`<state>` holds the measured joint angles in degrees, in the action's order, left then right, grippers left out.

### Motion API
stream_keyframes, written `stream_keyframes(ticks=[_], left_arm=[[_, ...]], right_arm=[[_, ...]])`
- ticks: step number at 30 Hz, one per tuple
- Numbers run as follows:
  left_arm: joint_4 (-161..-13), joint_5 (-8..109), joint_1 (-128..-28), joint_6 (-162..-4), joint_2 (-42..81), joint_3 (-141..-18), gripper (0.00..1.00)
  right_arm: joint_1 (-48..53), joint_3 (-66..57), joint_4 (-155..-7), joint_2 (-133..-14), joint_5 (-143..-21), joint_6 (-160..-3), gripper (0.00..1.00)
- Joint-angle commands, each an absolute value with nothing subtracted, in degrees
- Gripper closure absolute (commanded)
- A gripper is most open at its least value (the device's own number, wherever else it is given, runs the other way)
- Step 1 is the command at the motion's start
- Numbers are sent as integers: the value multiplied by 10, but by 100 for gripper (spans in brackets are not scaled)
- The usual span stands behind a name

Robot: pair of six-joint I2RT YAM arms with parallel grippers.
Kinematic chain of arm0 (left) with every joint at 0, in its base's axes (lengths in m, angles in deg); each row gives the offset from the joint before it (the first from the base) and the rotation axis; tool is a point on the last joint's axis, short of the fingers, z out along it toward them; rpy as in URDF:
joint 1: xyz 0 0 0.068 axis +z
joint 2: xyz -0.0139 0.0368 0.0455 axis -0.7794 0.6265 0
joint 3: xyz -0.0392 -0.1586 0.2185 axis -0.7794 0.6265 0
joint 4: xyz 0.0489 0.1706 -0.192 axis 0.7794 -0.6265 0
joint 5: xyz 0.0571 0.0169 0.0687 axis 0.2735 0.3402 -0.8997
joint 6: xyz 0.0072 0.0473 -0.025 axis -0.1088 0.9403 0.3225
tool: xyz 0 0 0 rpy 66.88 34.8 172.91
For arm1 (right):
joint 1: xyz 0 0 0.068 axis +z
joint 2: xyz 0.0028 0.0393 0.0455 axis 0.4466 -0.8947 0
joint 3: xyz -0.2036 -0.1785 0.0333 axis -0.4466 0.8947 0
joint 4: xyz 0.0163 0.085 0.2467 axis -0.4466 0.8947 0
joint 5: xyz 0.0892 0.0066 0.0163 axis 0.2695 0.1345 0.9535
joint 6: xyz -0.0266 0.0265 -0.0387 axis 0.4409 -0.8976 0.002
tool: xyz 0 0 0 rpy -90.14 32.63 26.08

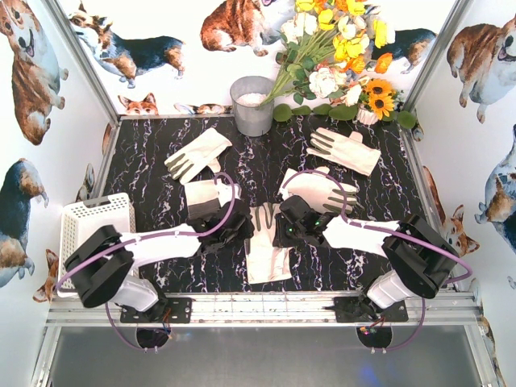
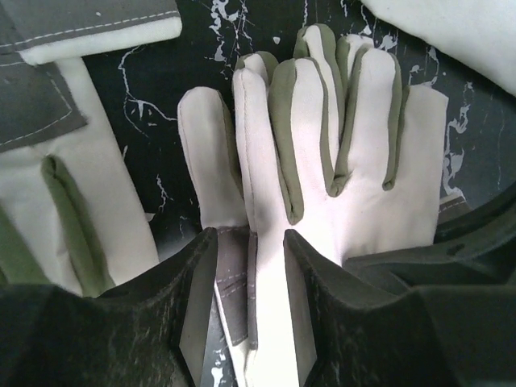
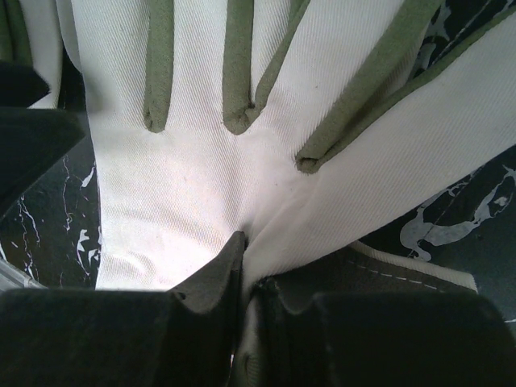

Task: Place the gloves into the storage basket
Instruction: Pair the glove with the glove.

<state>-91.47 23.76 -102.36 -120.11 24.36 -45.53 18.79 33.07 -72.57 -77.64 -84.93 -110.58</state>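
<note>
Several cream-white gloves lie on the black marble table. One glove [image 1: 266,258] [image 2: 347,161] [image 3: 185,185] lies at the centre front between both grippers, its olive-edged fingers pointing away. My left gripper [image 1: 242,228] [image 2: 250,242] stands open astride this glove's left edge and grey cuff, with a gap beside the fabric. My right gripper [image 1: 284,230] [image 3: 248,258] is shut on a pinched fold of the same glove's palm. The white storage basket [image 1: 97,201] sits at the table's left edge, beside my left arm.
Other gloves lie at the back left [image 1: 197,153], back right [image 1: 345,150], centre right [image 1: 316,189] and centre left [image 1: 208,193]. A grey metal bucket [image 1: 252,105] and a bunch of flowers [image 1: 339,56] stand at the back. The metal frame rail [image 1: 266,310] runs along the front.
</note>
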Motion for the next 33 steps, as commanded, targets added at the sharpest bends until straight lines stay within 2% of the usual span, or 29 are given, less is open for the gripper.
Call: stream_keyframes(ticks=[1, 7, 15, 23, 33], left_arm=[[-871, 270, -1007, -1200, 280, -469, 68], [-820, 304, -998, -1214, 310, -461, 76], [-809, 306, -998, -1237, 307, -450, 100], [-825, 292, -998, -1257, 227, -416, 100], [-846, 276, -998, -1265, 206, -391, 100]], right_arm=[[187, 324, -703, -778, -858, -1099, 100], [187, 325, -710, -783, -857, -1102, 100], [187, 317, -694, -756, -854, -1103, 100], [187, 293, -643, -691, -852, -1092, 100], [187, 257, -617, -739, -854, -1054, 100]])
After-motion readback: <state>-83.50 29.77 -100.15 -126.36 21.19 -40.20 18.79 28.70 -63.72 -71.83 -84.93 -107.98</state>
